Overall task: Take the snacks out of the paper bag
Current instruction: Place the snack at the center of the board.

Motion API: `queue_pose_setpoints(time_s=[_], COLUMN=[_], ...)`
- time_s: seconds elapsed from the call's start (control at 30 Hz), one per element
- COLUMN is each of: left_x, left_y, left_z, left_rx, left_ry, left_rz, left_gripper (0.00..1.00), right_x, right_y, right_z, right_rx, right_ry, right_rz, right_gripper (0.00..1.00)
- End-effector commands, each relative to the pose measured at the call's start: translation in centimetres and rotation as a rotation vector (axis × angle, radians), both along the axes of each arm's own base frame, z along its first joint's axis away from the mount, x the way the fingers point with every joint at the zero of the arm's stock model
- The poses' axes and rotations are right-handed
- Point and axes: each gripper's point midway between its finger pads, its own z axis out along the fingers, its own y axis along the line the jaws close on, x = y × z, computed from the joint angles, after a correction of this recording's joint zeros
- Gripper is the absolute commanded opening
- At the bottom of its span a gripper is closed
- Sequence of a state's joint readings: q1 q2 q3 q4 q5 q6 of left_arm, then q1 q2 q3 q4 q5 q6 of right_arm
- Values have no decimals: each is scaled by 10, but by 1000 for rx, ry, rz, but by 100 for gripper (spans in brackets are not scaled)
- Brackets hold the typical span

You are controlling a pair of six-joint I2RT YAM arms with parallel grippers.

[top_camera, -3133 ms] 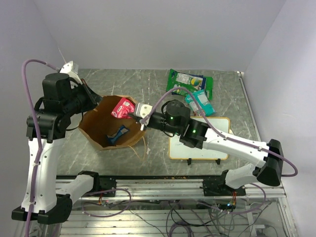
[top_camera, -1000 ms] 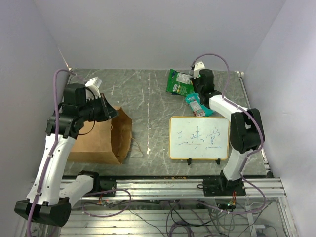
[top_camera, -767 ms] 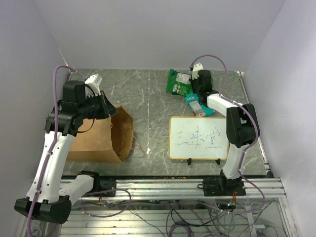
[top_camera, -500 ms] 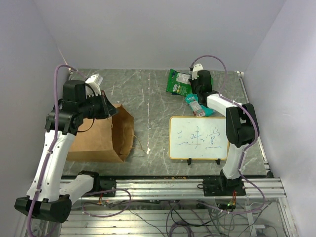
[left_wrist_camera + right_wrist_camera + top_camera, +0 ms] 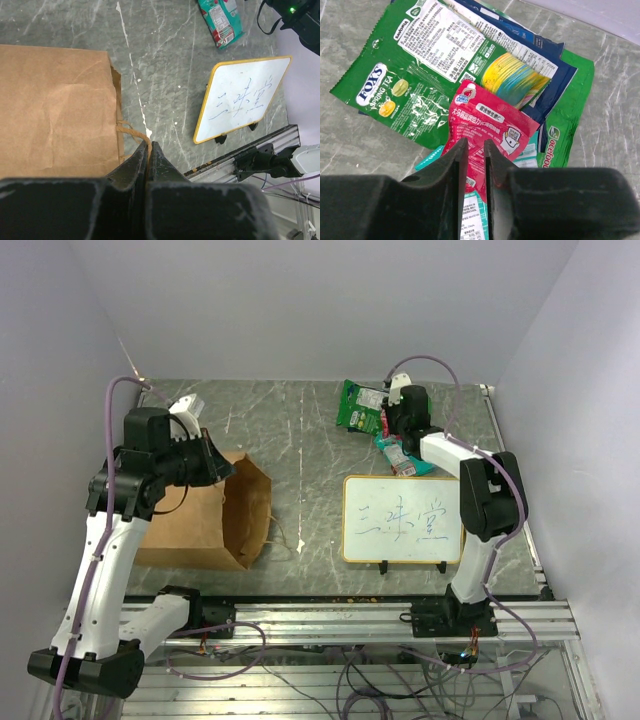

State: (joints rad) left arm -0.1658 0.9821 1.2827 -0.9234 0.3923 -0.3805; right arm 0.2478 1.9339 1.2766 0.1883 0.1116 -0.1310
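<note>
Your right gripper (image 5: pixel 476 150): fingers parted a crack, pink-red packet (image 5: pixel 490 125) between and beyond the tips, lying atop green bag (image 5: pixel 410 90). Left gripper (image 5: pixel 148 147): pressed shut, tips beside paper bag (image 5: pixel 55 110).

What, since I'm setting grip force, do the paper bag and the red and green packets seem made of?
The paper bag: brown kraft paper, matte, softly creased. The red packet and green packet: probably thin plastic film, glossy, with crinkles and glare; any foil lining can't be judged.
</note>
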Motion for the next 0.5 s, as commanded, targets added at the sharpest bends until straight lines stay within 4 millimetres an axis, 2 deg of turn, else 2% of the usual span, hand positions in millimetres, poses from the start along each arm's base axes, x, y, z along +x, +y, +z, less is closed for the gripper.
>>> queue_pose_setpoints(time_s=[0.0, 0.1, 0.2, 0.33, 0.47], left_x=[-1, 0, 1, -1, -3], left_y=[6, 7, 6, 8, 10], left_z=[7, 10, 12, 12, 12], left_rx=[12, 7, 0, 9, 20], left_ry=[-14, -22, -24, -23, -24], left_rz=[45, 60, 61, 63, 64], left_gripper=[7, 7, 7, 7, 7], right_x=[-3, -5, -19, -71, -138], right_y=[0, 15, 56, 141, 234], right_z=[30, 53, 76, 96, 97], right_rx=[11, 22, 64, 54, 68], right_ry=[-38, -78, -151, -269, -306], right_rz=[17, 102, 330, 736, 1116], right_gripper=[22, 30, 44, 62, 76])
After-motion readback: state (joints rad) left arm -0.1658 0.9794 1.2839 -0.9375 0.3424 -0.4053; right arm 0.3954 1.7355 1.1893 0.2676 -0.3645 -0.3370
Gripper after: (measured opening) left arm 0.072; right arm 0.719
